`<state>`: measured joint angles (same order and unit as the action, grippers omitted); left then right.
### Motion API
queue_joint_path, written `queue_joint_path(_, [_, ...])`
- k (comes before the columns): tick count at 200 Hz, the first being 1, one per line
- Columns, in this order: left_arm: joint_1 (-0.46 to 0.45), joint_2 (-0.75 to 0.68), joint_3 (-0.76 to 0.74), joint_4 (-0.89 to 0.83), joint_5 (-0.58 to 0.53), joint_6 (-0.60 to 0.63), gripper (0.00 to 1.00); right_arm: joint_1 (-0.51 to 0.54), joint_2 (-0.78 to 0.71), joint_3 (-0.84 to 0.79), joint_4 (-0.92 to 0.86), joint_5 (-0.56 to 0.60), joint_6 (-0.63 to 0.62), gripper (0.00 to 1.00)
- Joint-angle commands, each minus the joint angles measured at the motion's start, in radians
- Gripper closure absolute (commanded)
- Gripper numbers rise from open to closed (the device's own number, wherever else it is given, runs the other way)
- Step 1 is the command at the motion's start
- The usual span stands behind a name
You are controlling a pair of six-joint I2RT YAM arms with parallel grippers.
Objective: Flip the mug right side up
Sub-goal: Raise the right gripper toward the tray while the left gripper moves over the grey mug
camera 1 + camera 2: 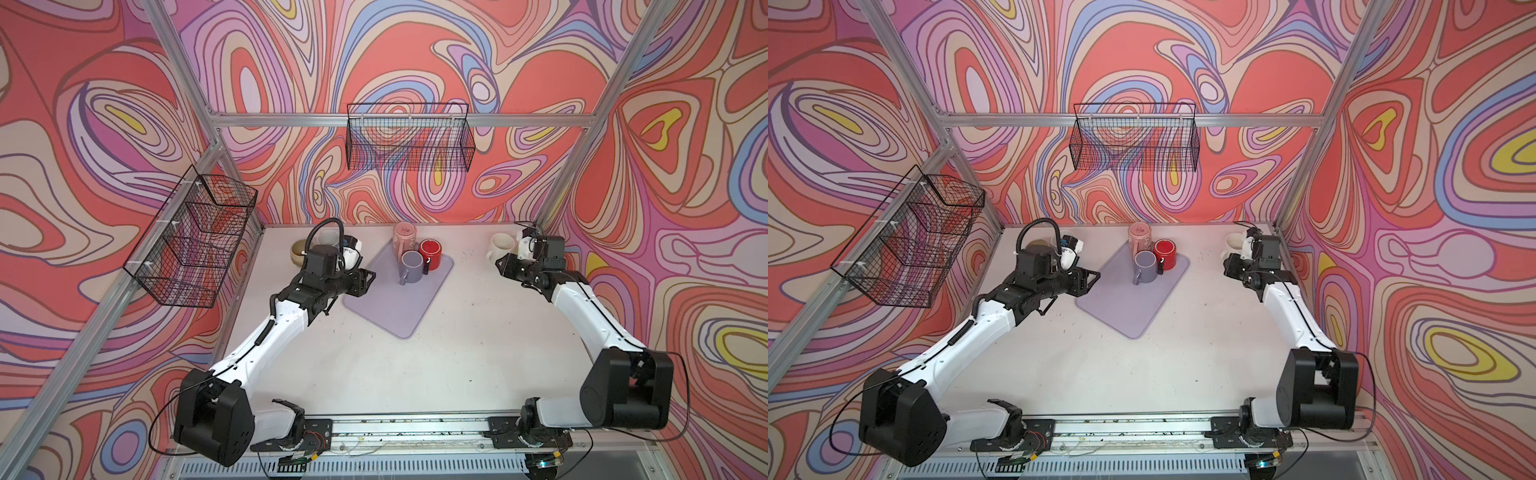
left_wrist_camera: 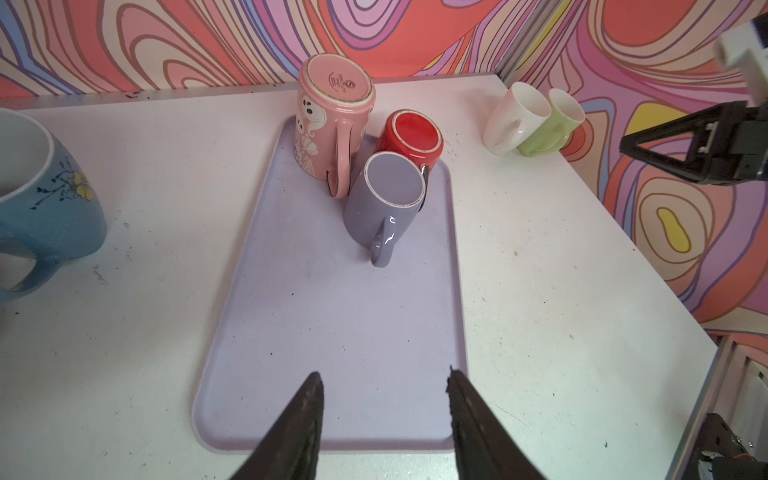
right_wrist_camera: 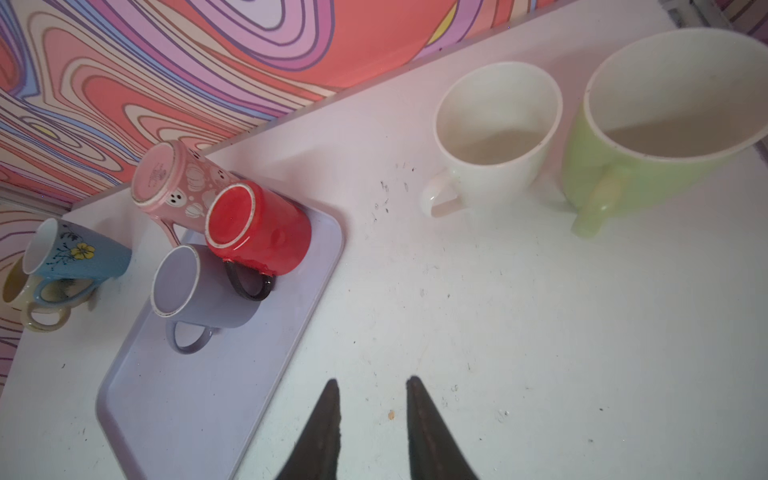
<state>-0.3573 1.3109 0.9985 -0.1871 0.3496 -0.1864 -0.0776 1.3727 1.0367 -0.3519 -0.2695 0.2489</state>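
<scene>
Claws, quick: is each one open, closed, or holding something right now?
Left claw: open, holding nothing.
Right claw: open with a narrower gap, holding nothing.

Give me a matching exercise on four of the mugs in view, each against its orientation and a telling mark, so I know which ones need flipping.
Things:
1. pink mug
2. red mug
3. blue mug
4. green mug

States:
A. mouth up, yellow flower
B. base up, black handle
C. mouth up, beside the white mug
D. base up, ghost print

Pairs: 1-D, 2-B, 3-A, 4-C.
</scene>
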Motion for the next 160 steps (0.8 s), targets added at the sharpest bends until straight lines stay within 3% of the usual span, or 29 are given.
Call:
queue_joint_path(1, [-0.017,0.020,-0.004,0.001,-0.051,0.004,0.48,0.014,-0.074,-0.082,0.093,0.006,0.043,0.72])
queue_joint_path(67, [-0.083,0.068,-0.071,0.113,-0.158,-0.020,0.47,0.129,-0.182,-0.336,0.260,-0.026,0.171,0.72])
queue_joint_path(160, [-0.190,0.311,0.051,0.180,-0.177,0.010,0.42,0.148,-0.162,-0.420,0.344,-0.073,0.218,0.72])
